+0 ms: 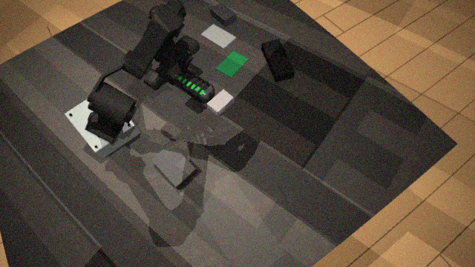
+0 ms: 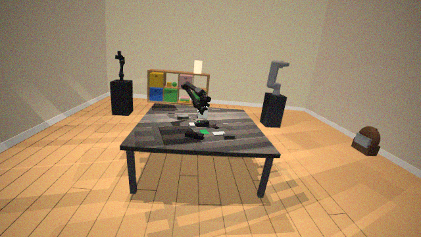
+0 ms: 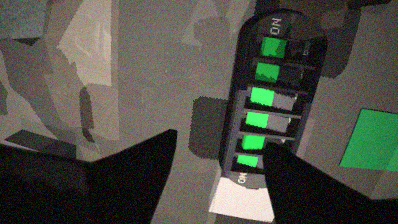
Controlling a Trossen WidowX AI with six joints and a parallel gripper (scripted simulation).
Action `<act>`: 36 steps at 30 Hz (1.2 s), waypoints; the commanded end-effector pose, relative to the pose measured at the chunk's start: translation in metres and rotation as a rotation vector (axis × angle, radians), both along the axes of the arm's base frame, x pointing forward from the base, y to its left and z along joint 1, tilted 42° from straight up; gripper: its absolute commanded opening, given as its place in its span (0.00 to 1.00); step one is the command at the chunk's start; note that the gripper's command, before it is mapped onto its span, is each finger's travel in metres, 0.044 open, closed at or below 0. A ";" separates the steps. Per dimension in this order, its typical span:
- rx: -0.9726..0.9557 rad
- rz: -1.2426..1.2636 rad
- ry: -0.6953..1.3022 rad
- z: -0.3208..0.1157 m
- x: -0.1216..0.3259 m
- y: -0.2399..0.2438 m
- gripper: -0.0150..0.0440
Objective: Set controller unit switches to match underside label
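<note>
The dark grey controller unit sits on its base on the bench, switches up. In the wrist view its six rockers run down its length, green ends left and dark ends right. The third and fourth from the top show lighter grey dark ends. Which ends are pressed down I cannot tell for sure. The label underneath is hidden. My gripper is partly open and empty, low at the unit. In the wrist view its right finger overlaps the dark ends of the lowest rockers; its left finger is left of the unit.
A pale block lies close to one end of the unit. A green card, a white card, a black box and a small dark block lie beyond. A grey block lies nearer the arm's base.
</note>
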State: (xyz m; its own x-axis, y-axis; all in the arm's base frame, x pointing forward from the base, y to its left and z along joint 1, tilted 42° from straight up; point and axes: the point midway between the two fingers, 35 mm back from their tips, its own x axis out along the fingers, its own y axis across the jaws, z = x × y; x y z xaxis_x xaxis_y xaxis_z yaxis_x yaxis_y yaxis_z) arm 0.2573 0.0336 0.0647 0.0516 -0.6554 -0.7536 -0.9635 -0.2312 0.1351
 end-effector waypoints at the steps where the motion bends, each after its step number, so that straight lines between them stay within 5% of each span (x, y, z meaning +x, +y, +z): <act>1: 0.001 -0.010 0.007 0.001 -0.002 0.000 0.70; 11: 0.001 -0.010 0.007 0.001 -0.002 0.000 0.25; 20: 0.001 -0.010 0.007 0.001 -0.002 0.000 0.25; 36: -0.002 -0.006 0.005 0.001 -0.001 0.000 0.97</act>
State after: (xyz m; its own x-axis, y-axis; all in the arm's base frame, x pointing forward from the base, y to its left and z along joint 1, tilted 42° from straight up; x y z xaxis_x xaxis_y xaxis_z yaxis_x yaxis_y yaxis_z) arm 0.2561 0.0333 0.0659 0.0435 -0.6575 -0.7522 -0.9641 -0.2251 0.1410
